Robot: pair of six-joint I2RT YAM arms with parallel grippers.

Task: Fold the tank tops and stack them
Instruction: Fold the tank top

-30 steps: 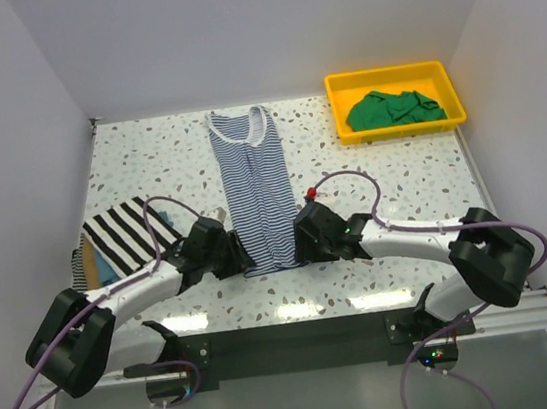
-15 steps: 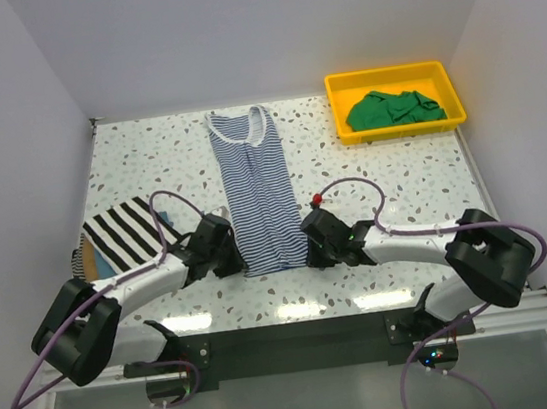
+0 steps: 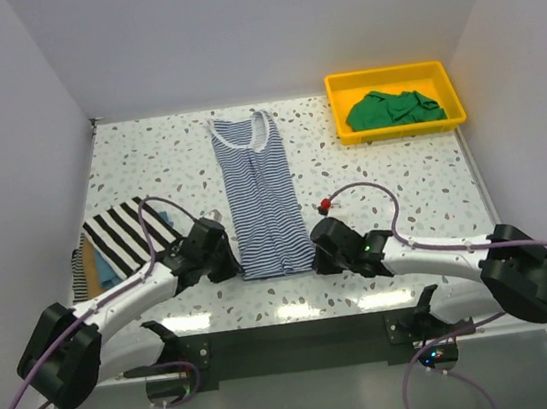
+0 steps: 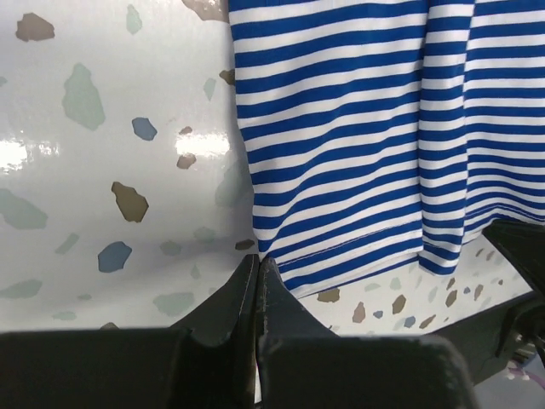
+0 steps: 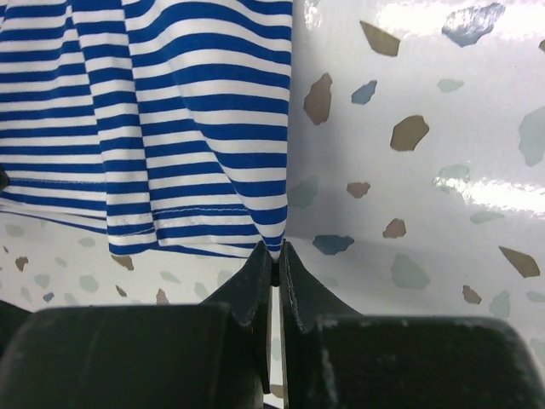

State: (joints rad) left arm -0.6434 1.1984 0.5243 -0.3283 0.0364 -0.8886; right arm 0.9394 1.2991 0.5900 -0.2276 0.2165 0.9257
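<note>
At the near edge of the speckled table [image 3: 391, 179], the left gripper [image 4: 257, 274] is clenched on the near left hem corner of the navy-white striped tank top [image 3: 257, 192], and the right gripper [image 5: 277, 258] is pinched tight on the near right hem corner. This top lies flat and lengthwise between the two arms, hem toward the bases and neckline toward the far wall, while the black-white striped tank top [image 3: 126, 234] sits at the table's left edge. In the far right corner the green tank top [image 3: 392, 108] lies bunched inside the yellow tray [image 3: 400, 130].
</note>
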